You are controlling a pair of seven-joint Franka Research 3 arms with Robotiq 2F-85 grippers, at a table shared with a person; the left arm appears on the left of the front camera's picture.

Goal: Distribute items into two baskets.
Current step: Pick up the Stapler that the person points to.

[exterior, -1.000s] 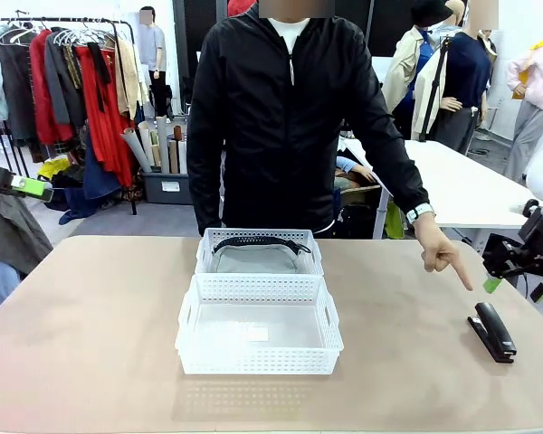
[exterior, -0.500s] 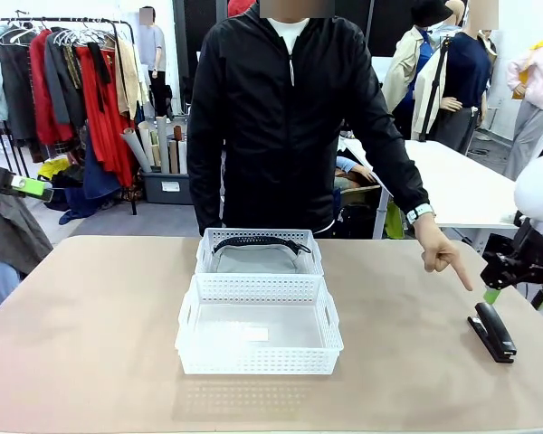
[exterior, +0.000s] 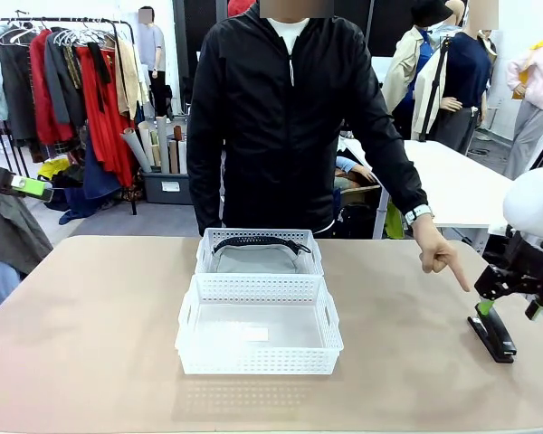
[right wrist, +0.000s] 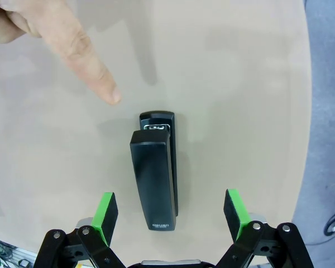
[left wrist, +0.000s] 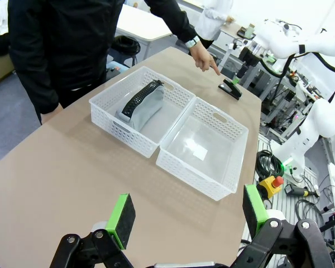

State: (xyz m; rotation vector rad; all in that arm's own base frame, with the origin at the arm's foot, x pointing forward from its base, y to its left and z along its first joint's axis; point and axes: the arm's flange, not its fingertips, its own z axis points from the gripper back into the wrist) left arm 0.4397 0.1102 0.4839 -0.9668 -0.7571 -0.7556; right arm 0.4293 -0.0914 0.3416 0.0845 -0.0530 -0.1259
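Two white lattice baskets stand end to end at the table's middle. The far basket [exterior: 258,234] holds the grey pouch [exterior: 256,259] with its black strap; the near basket [exterior: 258,360] holds nothing. The black stapler [exterior: 493,334] lies flat at the right. My right gripper [exterior: 509,309] hovers open just above it. In the right wrist view the stapler [right wrist: 154,178] lies lengthwise between the green pads [right wrist: 106,215], untouched. The person's finger [right wrist: 84,61] points at its far end. My left gripper [left wrist: 188,212] hangs open, high off the table's left edge, facing the pouch [left wrist: 142,103] and baskets [left wrist: 190,176].
The person stands at the far edge behind the baskets, one hand [exterior: 439,253] stretched down toward the stapler. Bare tan table [exterior: 90,325] lies left of the baskets and between them and the stapler. The table's right edge is close beside the stapler.
My right gripper has come down and slightly left, from beside the stapler's far end to right over it. The person's pointing hand, the baskets and my left arm have stayed put.
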